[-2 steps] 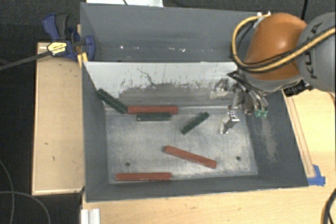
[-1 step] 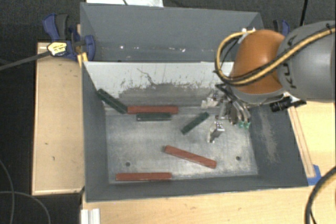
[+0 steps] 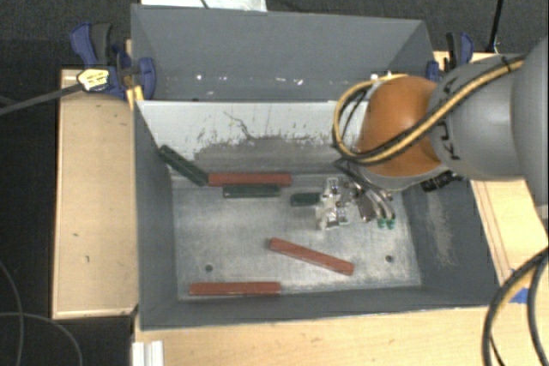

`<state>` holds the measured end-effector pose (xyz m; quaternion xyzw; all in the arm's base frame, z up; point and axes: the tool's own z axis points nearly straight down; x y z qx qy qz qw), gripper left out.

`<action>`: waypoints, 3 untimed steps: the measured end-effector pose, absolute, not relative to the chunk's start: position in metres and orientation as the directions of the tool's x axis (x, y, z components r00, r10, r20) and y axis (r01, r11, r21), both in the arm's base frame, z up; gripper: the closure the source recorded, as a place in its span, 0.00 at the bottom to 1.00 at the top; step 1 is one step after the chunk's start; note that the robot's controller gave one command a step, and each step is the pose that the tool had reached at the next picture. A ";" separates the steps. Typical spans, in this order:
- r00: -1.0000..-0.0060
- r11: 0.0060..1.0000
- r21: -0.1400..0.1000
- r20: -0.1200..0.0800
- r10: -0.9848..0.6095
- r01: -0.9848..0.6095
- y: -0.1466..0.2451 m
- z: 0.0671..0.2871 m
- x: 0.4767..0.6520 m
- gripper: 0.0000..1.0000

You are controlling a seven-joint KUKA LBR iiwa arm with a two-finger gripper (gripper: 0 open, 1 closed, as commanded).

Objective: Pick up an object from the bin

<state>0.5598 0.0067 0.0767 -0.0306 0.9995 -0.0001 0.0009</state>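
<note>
My gripper [image 3: 346, 205] hangs low over the right half of the bin floor, under the orange wrist cover. Just to its left lies a short dark green block [image 3: 304, 199], with no gap showing between them. A red-brown bar [image 3: 310, 256] lies slanted on the floor a little in front of the gripper. Nothing shows held in the gripper.
Along the back wall lie a long red-brown bar [image 3: 249, 179] and a dark green bar [image 3: 251, 192] just before it. Another dark green bar [image 3: 183, 165] leans in the back left corner. A third red-brown bar [image 3: 234, 289] lies by the front wall. The arm covers the bin's right side.
</note>
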 end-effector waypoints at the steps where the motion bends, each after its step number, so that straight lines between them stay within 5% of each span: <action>1: -0.998 0.998 0.000 0.003 -0.061 -0.061 0.007 0.076 0.558 0.00; 2: -0.998 0.998 0.000 0.003 -0.061 -0.061 0.007 0.076 0.558 0.00; 3: -0.996 0.996 0.000 0.006 -0.091 -0.091 0.031 0.121 0.515 0.00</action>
